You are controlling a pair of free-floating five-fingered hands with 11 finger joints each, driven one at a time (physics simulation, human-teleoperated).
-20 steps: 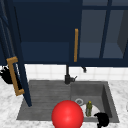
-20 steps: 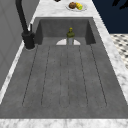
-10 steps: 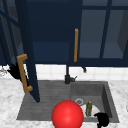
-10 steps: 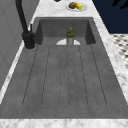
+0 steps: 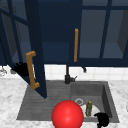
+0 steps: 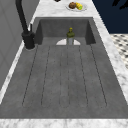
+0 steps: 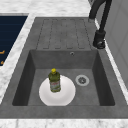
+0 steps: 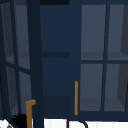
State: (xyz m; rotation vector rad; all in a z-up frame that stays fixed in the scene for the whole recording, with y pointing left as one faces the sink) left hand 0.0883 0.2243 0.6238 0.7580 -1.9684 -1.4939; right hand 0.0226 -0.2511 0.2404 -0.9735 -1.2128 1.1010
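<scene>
Up left, left hand (image 5: pixel 22 68) beside open cabinet door's handle (image 5: pixel 31 70).

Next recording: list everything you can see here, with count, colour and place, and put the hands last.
cabinet door: one, dark blue, swung open over the left of the sink
door handles: two, orange, one on the open door, one on the shut door
sink: one, dark grey, with a ribbed drainboard
tap: one, black, at the back edge of the sink
plate: one, white, in the basin
bottle: one, olive green with a yellow cap, upright on the plate
ball: one, red, at the front of the sink
food plate: one, on the counter beyond the basin
left hand: black, just behind the open door's handle
right hand: black, at the basin's front right corner
</scene>
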